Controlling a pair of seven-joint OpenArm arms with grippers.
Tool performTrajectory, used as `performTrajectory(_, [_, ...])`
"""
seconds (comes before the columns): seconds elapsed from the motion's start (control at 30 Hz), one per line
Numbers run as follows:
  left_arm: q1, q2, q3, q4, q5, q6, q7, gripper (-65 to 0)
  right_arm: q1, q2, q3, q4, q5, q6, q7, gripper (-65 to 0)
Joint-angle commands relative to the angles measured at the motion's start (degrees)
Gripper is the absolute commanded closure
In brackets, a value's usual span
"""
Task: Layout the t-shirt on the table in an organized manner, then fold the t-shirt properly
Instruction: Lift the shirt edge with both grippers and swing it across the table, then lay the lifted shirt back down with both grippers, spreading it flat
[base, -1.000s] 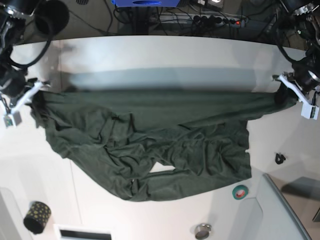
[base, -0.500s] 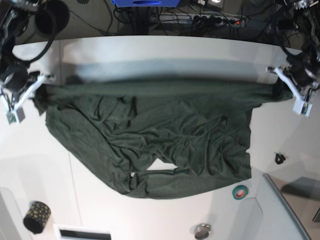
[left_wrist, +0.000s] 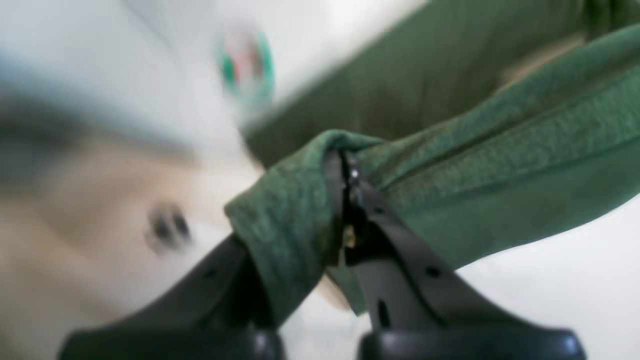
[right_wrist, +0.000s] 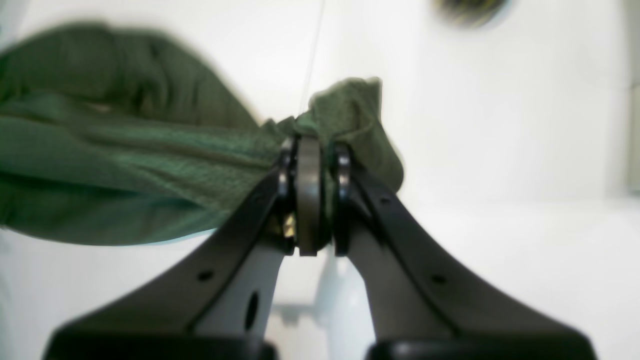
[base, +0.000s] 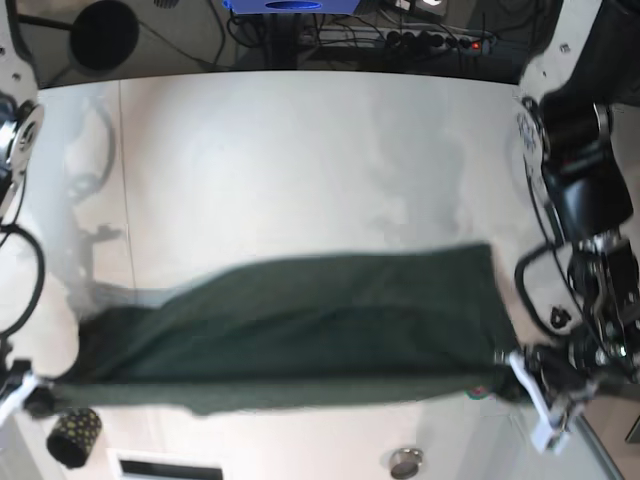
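Note:
The dark green t-shirt (base: 300, 330) hangs stretched in a wide band across the near half of the white table (base: 300, 160). In the base view my left gripper (base: 525, 385) is at the near right, shut on the shirt's right end. My right gripper (base: 25, 395) is at the near left, shut on the left end. The left wrist view shows the left gripper (left_wrist: 345, 170) with the t-shirt (left_wrist: 500, 165) bunched around its closed fingers. In the right wrist view the right gripper (right_wrist: 310, 145) pinches a fold of the t-shirt (right_wrist: 125, 165), which trails off to the left.
A black and yellow roll (base: 73, 435) stands at the near left corner by a white tray (base: 165, 466). A metal disc (base: 405, 462) lies at the front edge. A small black clip (base: 560, 318) sits at the right. A green tape ring (left_wrist: 245, 65) shows blurred. Cables run behind the table.
Both grippers have swung from the far side of the table to the near side, carrying the shirt's ends. The crumpled cloth is now pulled out into a smoother band.

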Motion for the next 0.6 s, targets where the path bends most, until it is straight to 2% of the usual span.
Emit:
performTrajectory(0.0, [-3.6, -0.3, -0.2, 2.3, -0.1, 0.1, -0.7, 0.0, 2.8, 1.7, 0.3, 3.8, 0.5, -0.2, 1.0, -0.5])
performTrajectory(0.07, [-6.5, 0.4, -0.2, 4.4, -0.1, 0.1, -0.6, 0.0, 3.4, 2.1, 0.3, 9.0, 0.5, -0.2, -0.3, -0.5])
performTrajectory(0.13, [-7.9, 0.5, -0.2, 6.2, -0.1, 0.1, 1.8, 0.0, 3.0, 2.2, 0.5, 14.4, 0.5, -0.2, -1.2, -0.5])
performTrajectory(0.23, [-6.1, 2.1, -0.8, 12.5, -0.2, 0.1, 5.8, 0.0, -3.7, 1.7, 4.2, 22.2, 0.5, -0.2, -3.5, -0.5])
performTrajectory(0.37, [8.6, 2.2, -0.1, 22.6, -0.2, 0.1, 6.0, 0.0, -17.0, -1.8, 7.7, 27.3, 0.5, -0.2, -3.1, -0.5])
performTrajectory(0.47, [18.7, 2.1, -0.1, 25.0, -0.2, 0.1, 5.7, 0.0, -25.7, -3.8, 7.9, 25.5, 0.6, -0.2, 1.4, -0.3])
performTrajectory(0.57, [28.2, 2.0, -0.7, 25.7, -0.2, 0.1, 2.7, 0.0, -31.8, -5.7, 7.9, 21.8, 0.5, -0.2, 6.2, -0.3])
